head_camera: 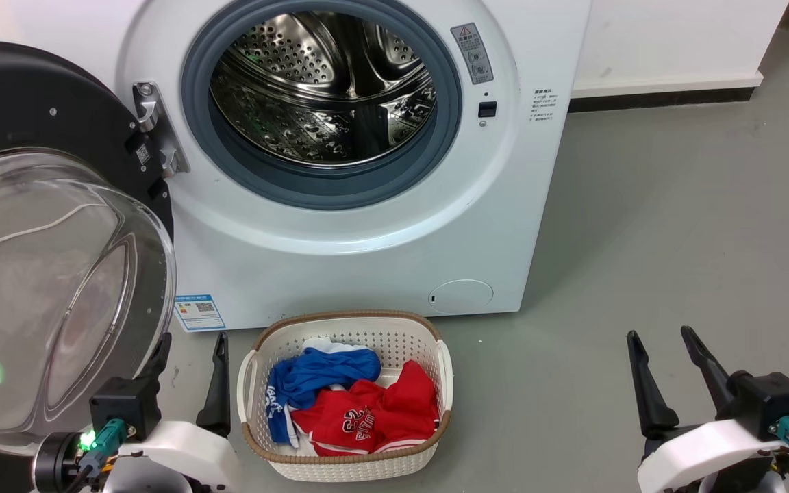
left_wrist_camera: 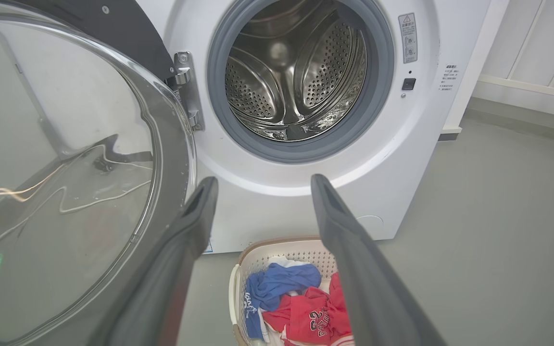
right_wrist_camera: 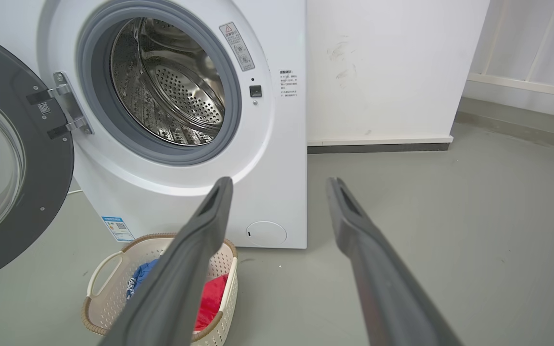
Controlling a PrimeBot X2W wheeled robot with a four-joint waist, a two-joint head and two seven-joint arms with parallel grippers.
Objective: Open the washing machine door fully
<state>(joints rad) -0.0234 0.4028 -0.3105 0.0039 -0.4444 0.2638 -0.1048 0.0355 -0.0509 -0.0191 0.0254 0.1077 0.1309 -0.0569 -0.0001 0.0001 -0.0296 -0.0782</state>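
Observation:
The washing machine door [head_camera: 38,226], a black disc with a clear bulging glass bowl, stands swung out to the left on its hinge [head_camera: 155,130], leaving the steel drum opening [head_camera: 322,89] of the white washing machine [head_camera: 367,226] uncovered. The door [left_wrist_camera: 65,168] also shows in the left wrist view, and the door [right_wrist_camera: 12,158] in the right wrist view. My left gripper [head_camera: 192,346] is open just right of the glass bowl's lower edge, holding nothing. My right gripper [head_camera: 661,339] is open over bare floor at the lower right, far from the door.
A white laundry basket [head_camera: 346,459] with blue and red clothes sits on the grey floor in front of the machine, between my grippers. A small round white flap [head_camera: 461,296] is low on the machine's front. A white wall with a dark skirting [head_camera: 661,99] runs behind on the right.

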